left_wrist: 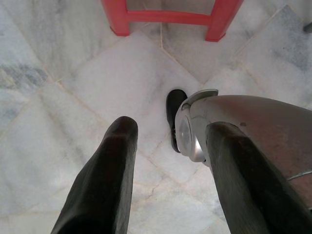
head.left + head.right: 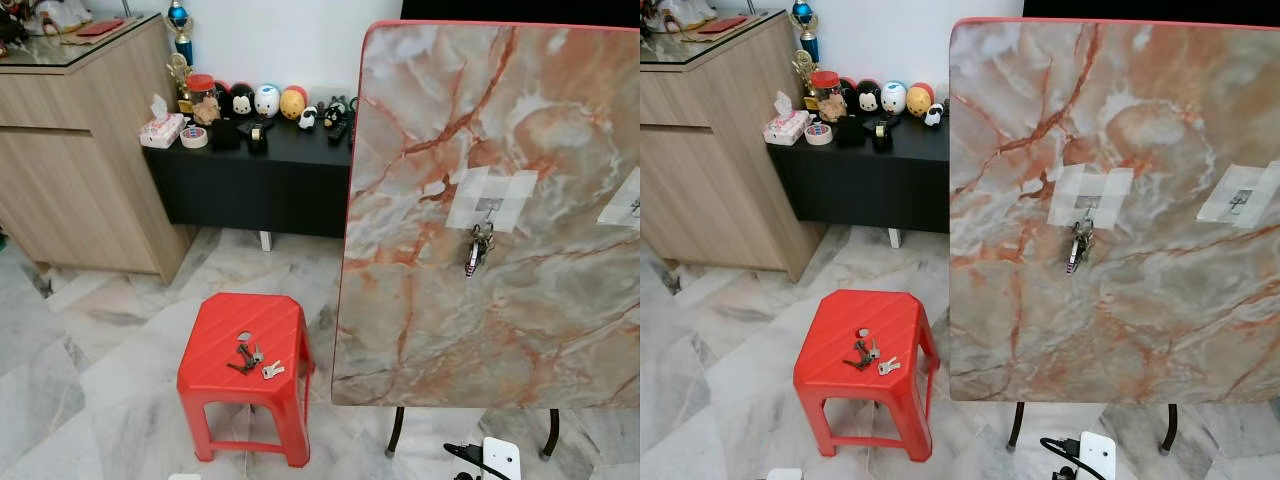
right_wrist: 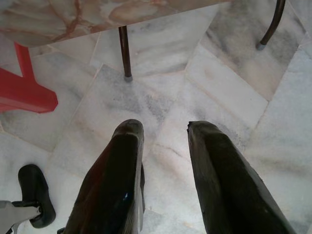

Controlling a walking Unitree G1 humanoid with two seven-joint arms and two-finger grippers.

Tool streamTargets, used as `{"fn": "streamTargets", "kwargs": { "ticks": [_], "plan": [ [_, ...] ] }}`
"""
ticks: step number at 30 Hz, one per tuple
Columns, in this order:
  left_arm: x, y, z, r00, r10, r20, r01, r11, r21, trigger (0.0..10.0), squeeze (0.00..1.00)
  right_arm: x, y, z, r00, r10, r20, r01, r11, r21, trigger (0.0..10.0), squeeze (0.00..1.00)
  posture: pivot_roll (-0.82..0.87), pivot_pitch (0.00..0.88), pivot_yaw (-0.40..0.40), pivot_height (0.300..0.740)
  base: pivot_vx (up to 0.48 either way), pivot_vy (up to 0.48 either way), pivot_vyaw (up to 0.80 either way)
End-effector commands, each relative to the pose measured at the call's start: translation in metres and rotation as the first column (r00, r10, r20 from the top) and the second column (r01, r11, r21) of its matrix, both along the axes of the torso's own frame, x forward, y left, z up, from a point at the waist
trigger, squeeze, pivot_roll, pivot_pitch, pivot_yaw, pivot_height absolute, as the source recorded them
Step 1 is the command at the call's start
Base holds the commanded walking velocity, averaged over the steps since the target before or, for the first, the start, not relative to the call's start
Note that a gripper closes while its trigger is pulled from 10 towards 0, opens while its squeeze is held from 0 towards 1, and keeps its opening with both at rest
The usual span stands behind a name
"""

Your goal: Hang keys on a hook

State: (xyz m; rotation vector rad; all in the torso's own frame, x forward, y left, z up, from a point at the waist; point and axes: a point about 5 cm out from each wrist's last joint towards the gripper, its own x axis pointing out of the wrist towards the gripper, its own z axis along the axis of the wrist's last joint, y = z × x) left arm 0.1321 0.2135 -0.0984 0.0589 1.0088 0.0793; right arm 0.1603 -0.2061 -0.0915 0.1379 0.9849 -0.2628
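Note:
A bunch of keys (image 2: 248, 357) lies loose on top of a red plastic stool (image 2: 215, 385). To its right a marble tabletop (image 2: 560, 330) stands tipped upright like a wall. A hook (image 2: 489, 206) is taped to it, and a second bunch of keys (image 2: 478, 247) hangs from that hook. Another taped hook (image 2: 1240, 198) sits bare further right. My left gripper (image 1: 173, 126) hangs low over the floor by the stool's legs (image 1: 170, 17), open and holding nothing. My right gripper (image 3: 165, 125) also points at the floor, open and holding nothing, near the table's legs (image 3: 125, 51).
A wooden cabinet (image 2: 70, 170) stands at the left. Beside it a low black table (image 2: 250, 175) carries figurines, a tissue box (image 2: 160, 128) and a tape roll. A white part of my right arm, with a black cable, shows above the marble floor.

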Motion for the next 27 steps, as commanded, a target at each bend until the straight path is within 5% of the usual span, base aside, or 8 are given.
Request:
{"fn": "streamTargets", "kwargs": {
  "ticks": [1, 9, 27],
  "plan": [
    [-0.004, -0.001, -0.002, 1.000, 0.009, -0.028, -0.010, 1.000, -0.008, 10.0, 0.00, 0.001, -0.002, 0.000, 1.000, -0.002, -0.007, 0.002, 1.000, -0.003, 10.0, 0.00, 0.07, 0.000, -0.044, 0.740, 0.000, 0.319, 0.00],
    [-0.004, -0.001, -0.002, 0.999, 0.019, -0.026, -0.020, 1.000, -0.010, 10.0, 0.00, 0.002, -0.002, 0.001, 1.000, -0.015, -0.006, 0.015, 1.000, -0.001, 10.0, 0.00, 0.07, 0.000, -0.047, 0.740, 0.000, -0.055, 0.00],
    [-0.003, -0.002, -0.002, 0.999, 0.021, -0.025, -0.022, 1.000, -0.014, 10.0, 0.00, 0.014, 0.006, 0.005, 1.000, -0.006, 0.009, 0.005, 1.000, 0.005, 10.0, 0.00, 0.07, 0.000, -0.048, 0.740, 0.000, 0.480, 0.00]
  ]
}}
